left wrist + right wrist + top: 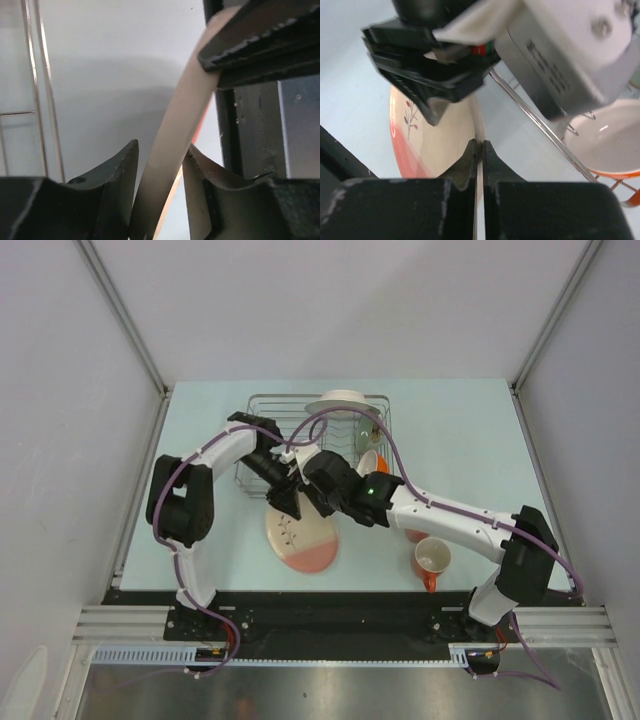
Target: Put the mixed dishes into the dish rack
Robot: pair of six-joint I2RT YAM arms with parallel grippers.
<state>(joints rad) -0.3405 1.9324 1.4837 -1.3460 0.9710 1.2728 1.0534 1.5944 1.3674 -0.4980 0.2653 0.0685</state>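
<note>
Wire of dish rack [40, 100] runs down the left edge of the left wrist view.

Left gripper [161, 150]: jaws about half spread, straddling the rim of the cream plate [175, 135]. Right pad touches the rim, left pad stands apart, so it is not clamped.

Right gripper [479, 150]: jaws pinched tight on the same rim, just beside.

Top view only: the plate is held over the table [200, 410], outside and just in front of the rack, salmon segment nearest the bases. Both arms cover its far rim. White ruffled plate [340, 400] is at the rack's far side.

Right wrist view:
- black sprig on the plate
- label [547, 65] on a grey housing, print too small to read
- white-and-orange bowl [605, 135] beyond the rack wire

Orange mug [432, 560] on the table, far right.
</note>
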